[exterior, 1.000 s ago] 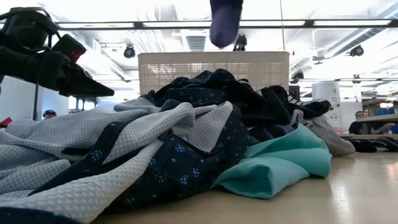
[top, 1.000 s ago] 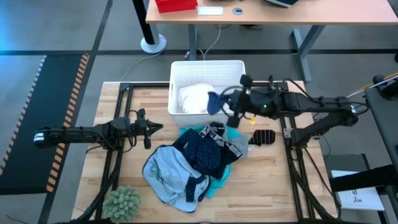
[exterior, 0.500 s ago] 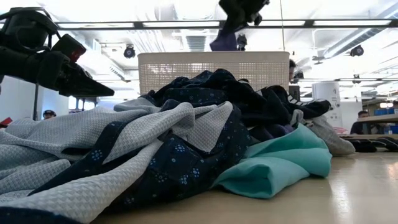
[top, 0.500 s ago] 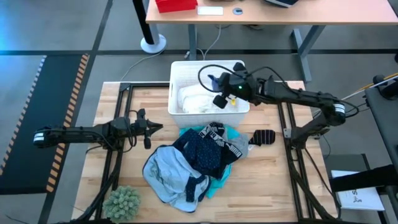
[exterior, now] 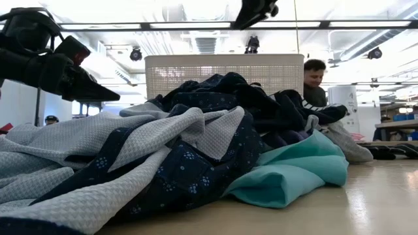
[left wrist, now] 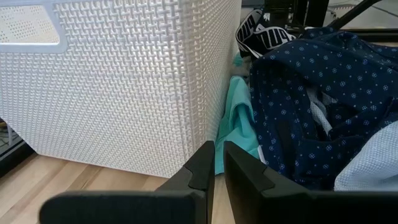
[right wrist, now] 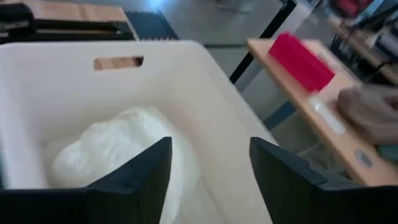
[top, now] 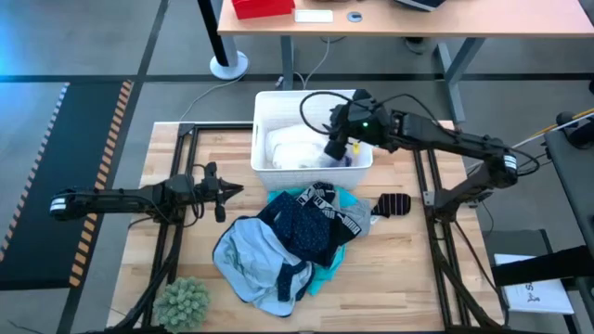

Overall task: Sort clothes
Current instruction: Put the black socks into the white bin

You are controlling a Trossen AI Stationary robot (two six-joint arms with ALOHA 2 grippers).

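A pile of clothes (top: 292, 237) lies mid-table: light blue, navy patterned, black with a lettered waistband, turquoise. A dark striped sock (top: 394, 204) lies flat to its right. The white basket (top: 269, 102) holds a white garment (right wrist: 118, 149), and a dark bluish piece (top: 346, 160) shows at its near right corner. My right gripper (right wrist: 208, 149) hangs open over the basket (top: 332, 147) with nothing between its fingers. My left gripper (left wrist: 216, 163) hovers shut left of the pile (top: 232, 190), pointing at the basket's wall (left wrist: 124, 87).
A fuzzy green ball (top: 183, 301) sits at the table's near left corner. Bare wood lies along the near right edge (top: 390, 288). Behind the table stands a desk with a red box (top: 263, 7), and a person (exterior: 315, 81) shows beyond the basket.
My right gripper has carried a dark blue garment down and toward the far edge, from the basket's near right rim to over the basket. There it has opened and let go. The garment has dropped out of the low view.
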